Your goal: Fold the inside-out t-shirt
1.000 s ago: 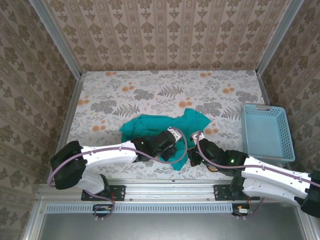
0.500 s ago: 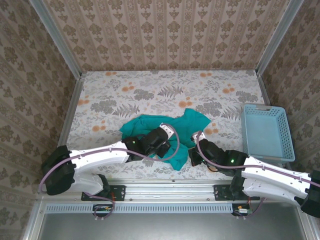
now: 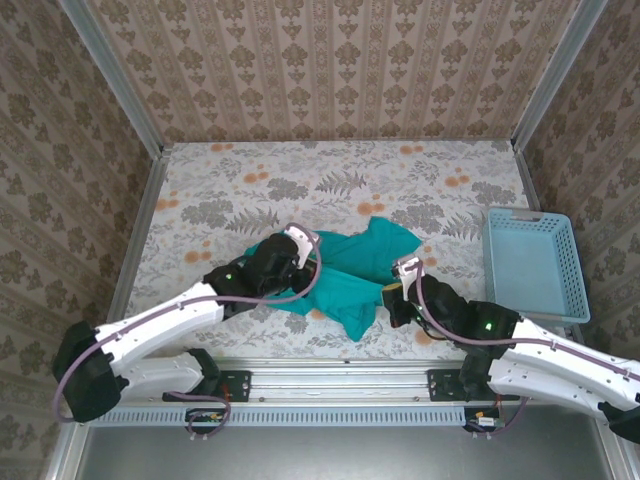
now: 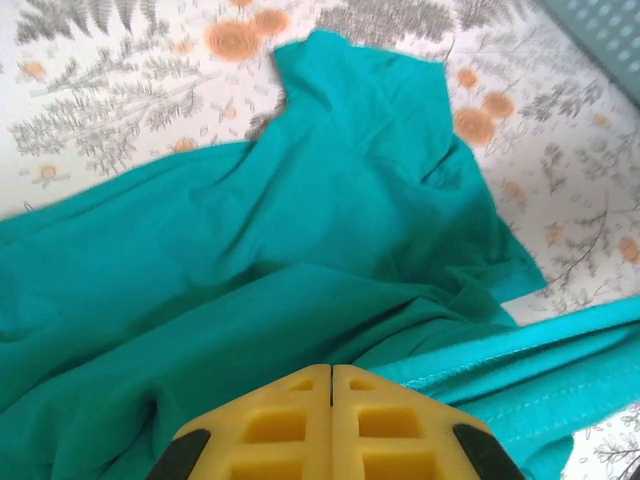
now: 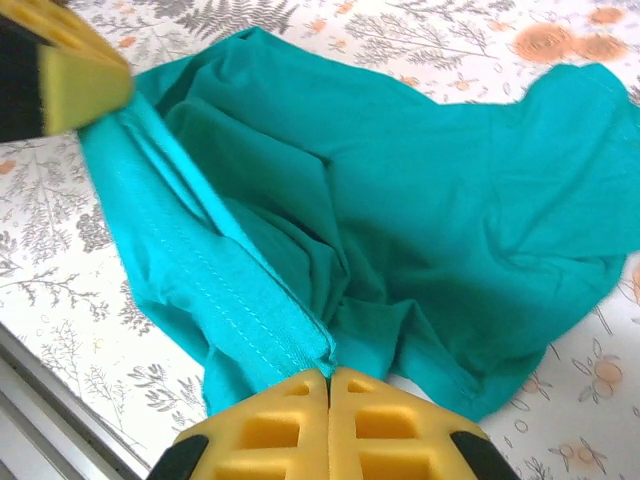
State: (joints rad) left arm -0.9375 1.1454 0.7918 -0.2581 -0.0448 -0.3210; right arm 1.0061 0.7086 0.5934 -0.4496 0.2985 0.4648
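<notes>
The inside-out t-shirt [image 3: 350, 280] is a rumpled teal heap near the table's front edge. My left gripper [image 3: 310, 250] is at its left part and my right gripper [image 3: 390, 288] at its right front. In the left wrist view the yellow fingers [image 4: 280, 420] meet, shut on the t-shirt [image 4: 300, 220], whose stitched hem runs off to the right. In the right wrist view the right gripper [image 5: 329, 375] is shut on the same hem of the t-shirt [image 5: 450, 200]. That hem stretches up-left to the left gripper's yellow finger [image 5: 75, 75].
A light-blue slotted basket [image 3: 490, 262] stands at the table's right side, its corner also in the left wrist view [image 4: 600, 25]. The floral tablecloth [image 3: 300, 190] lies bare behind the shirt. A metal rail runs along the near edge, just below the shirt.
My left gripper has shut on the shirt and moved left and away from the near edge, drawing the hem taut. The right gripper shifted slightly right, still shut.
</notes>
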